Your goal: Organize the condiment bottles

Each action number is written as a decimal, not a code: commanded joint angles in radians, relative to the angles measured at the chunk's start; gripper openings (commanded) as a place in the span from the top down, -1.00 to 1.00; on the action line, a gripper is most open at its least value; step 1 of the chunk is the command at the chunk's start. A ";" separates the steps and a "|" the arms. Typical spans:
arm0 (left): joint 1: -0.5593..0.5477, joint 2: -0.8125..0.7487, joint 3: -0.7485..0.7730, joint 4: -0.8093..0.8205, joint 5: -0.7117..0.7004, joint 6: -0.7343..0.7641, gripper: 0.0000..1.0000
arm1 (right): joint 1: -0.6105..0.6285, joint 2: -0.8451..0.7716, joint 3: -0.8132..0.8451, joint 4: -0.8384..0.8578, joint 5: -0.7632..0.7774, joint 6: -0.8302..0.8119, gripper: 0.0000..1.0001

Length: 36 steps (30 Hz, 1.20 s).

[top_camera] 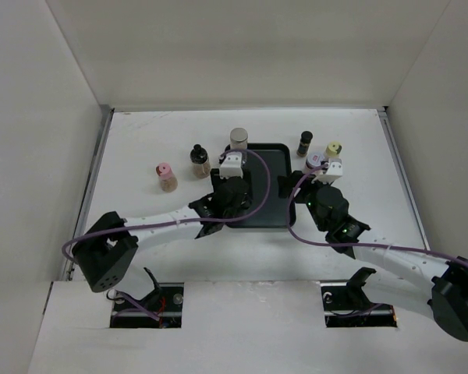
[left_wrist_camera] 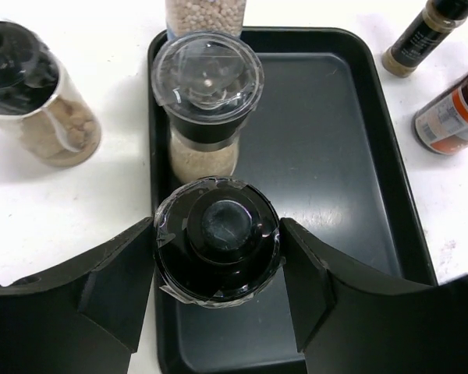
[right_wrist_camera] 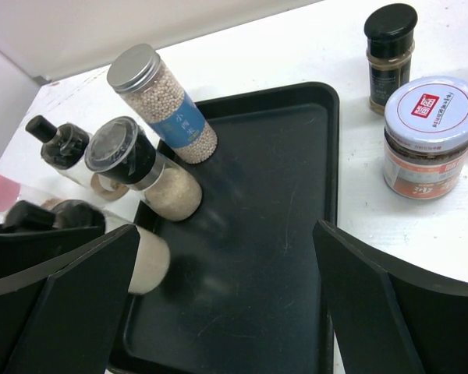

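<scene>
Black-capped bottle (left_wrist_camera: 218, 234) clamped between the left fingers (left_wrist_camera: 113, 284), one finger pressed to each side of the cap. Seen from straight above, over the near left part of the black tray (left_wrist_camera: 327, 179). Cannot tell whether standing on the tray floor or raised off it.

Just beyond, along the same left wall of the tray: clear-lidded grinder (left_wrist_camera: 208, 78), upright, pale grains inside, close to the held bottle but apart from it. Beyond that, at the tray's far left corner: grey-capped bottle (right_wrist_camera: 160, 101) with a blue label, full of small pale balls.

Left of the tray, on the white desk (top_camera: 140, 132): brown-filled bottle (top_camera: 200, 160) with a black spout cap, near the tray rim. Farther left, the pink-capped bottle (top_camera: 165, 176), well apart from the tray.

Right of the tray, on the desk: dark-capped bottle (right_wrist_camera: 390, 47) toward the far side. Nearer, the white-lidded jar (right_wrist_camera: 433, 136), squat, with red print on the lid and an orange label. Just beside the jar, the pale-yellow-capped bottle (top_camera: 333, 149).

Right fingers (right_wrist_camera: 390, 304) spread wide, gripping nothing, poised above the tray with only bare tray floor between them.
</scene>
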 commanded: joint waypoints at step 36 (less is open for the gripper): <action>0.341 -0.001 0.080 0.017 0.132 0.054 -0.84 | -0.006 -0.026 0.026 0.051 -0.006 0.010 -1.00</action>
